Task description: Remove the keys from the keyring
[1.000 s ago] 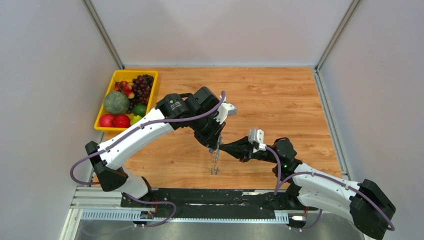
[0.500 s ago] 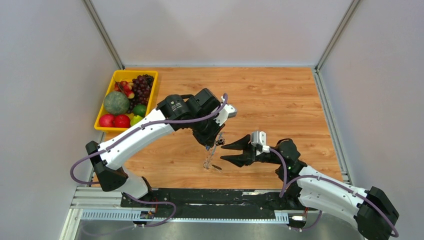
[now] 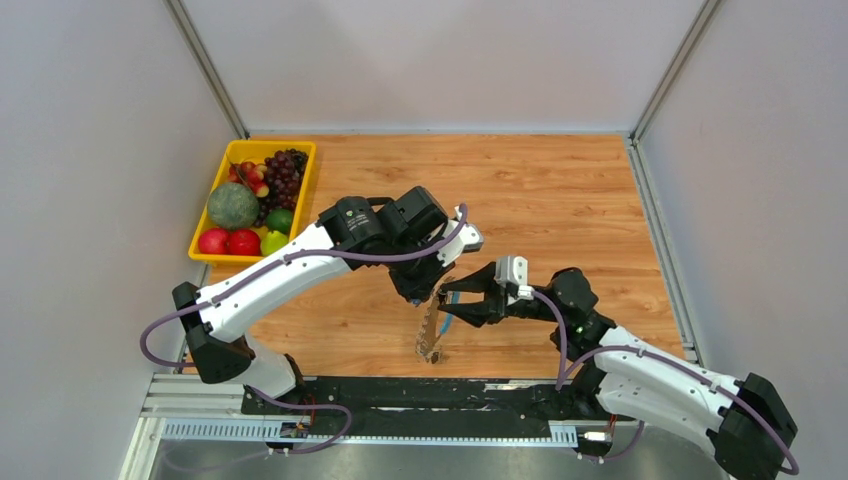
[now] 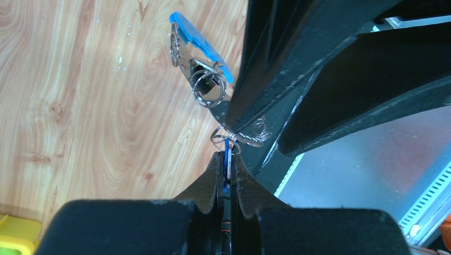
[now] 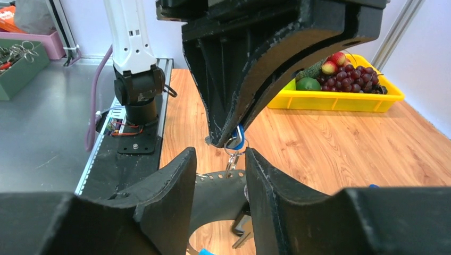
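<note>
Right jaws opened, advanced around hanging keyring [image 3: 430,335].

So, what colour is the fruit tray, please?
The fruit tray is yellow, clearest in the top view.

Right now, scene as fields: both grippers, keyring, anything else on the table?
left gripper: shut on small blue-headed metal key
keyring: large silvery metal hoop with bright blue segment, dangling below left gripper
right gripper: open, straddling the keyring
other: yellow plastic tray of fruit, far left of wooden table
</note>
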